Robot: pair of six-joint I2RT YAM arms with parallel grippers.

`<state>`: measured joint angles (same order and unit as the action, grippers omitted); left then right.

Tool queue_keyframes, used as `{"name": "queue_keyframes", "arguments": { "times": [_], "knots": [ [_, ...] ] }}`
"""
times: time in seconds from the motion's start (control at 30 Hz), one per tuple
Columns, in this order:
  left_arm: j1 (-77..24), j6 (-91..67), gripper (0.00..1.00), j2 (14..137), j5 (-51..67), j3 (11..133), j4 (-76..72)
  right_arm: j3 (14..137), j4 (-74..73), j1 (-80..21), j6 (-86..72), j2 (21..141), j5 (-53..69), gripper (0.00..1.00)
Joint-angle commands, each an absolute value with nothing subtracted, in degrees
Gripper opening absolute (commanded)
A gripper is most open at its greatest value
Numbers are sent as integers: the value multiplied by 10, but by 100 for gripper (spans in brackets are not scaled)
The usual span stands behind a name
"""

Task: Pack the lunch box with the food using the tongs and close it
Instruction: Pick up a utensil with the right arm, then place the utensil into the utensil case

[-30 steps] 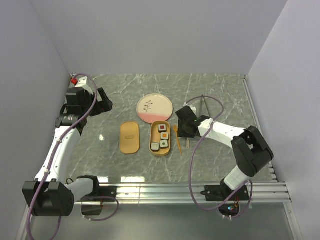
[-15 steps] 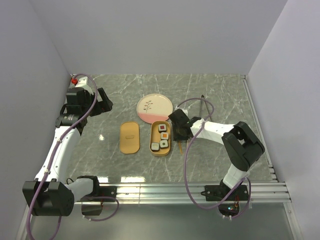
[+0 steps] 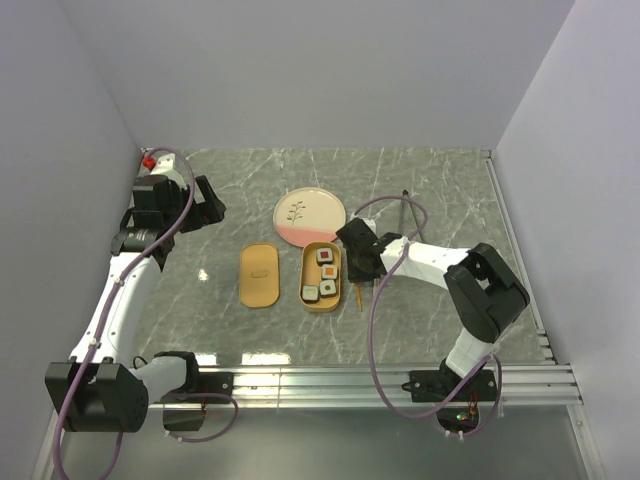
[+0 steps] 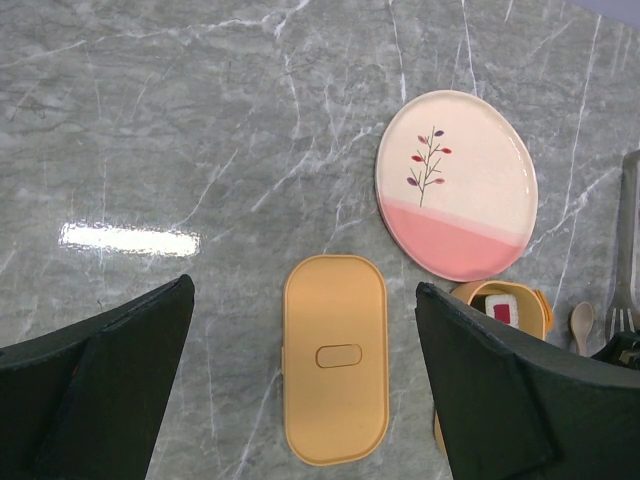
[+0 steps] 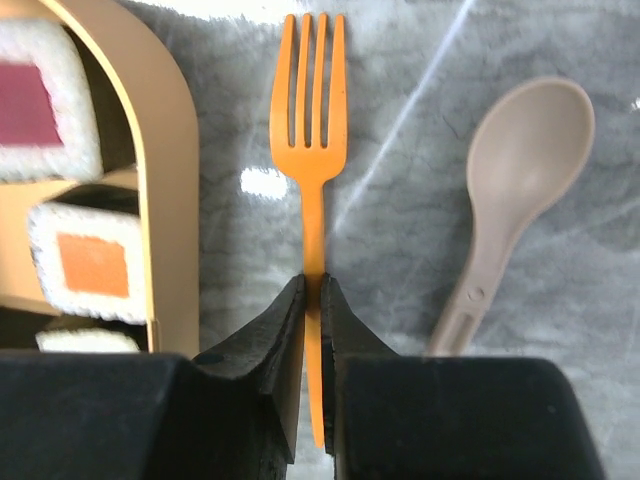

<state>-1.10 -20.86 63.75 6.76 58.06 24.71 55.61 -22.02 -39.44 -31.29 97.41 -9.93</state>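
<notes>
The tan-orange lunch box [image 3: 305, 272] lies open mid-table, holding several sushi pieces of food [image 3: 327, 272] [image 5: 90, 262]; its wall [image 5: 165, 150] fills the left of the right wrist view. Left of it lies the flat lid [image 3: 258, 275] [image 4: 335, 360]. The thin dark tongs [image 3: 405, 210] [image 4: 628, 230] rest on the table behind the right arm, held by nothing. Just right of the box, my right gripper [image 3: 358, 268] [image 5: 312, 285] is shut on the handle of an orange fork [image 5: 312, 130]. Raised at the far left, my left gripper [image 3: 205, 200] [image 4: 302, 290] hangs open and empty above the lid.
A round pink-and-cream plate [image 3: 310, 216] [image 4: 455, 185] sits behind the box. A beige spoon [image 5: 515, 170] [image 4: 582, 325] lies right of the fork. Grey walls stand on three sides, and a metal rail [image 3: 400, 375] runs along the near edge.
My right gripper has slid left toward the box and closed its jaws on the orange fork's handle. The left arm has not moved.
</notes>
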Motion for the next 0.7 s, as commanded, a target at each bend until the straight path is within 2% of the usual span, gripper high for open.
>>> {"name": "queue_keyframes", "arguments": {
  "times": [0.0, 0.2, 0.37, 0.67],
  "knots": [
    [-12, -212, 99, 626, 74, 573, 233, 588, -266, -401, -313, 940, -107, 4],
    [-12, -214, 99, 619, 74, 563, 229, 629, -310, -401, -313, 910, -117, 0],
    [-12, -214, 99, 617, 76, 559, 226, 684, -344, -401, -321, 903, -113, 0],
    [-12, -214, 100, 611, 76, 551, 221, 794, -386, -415, -348, 945, -61, 0]
  ]
}}
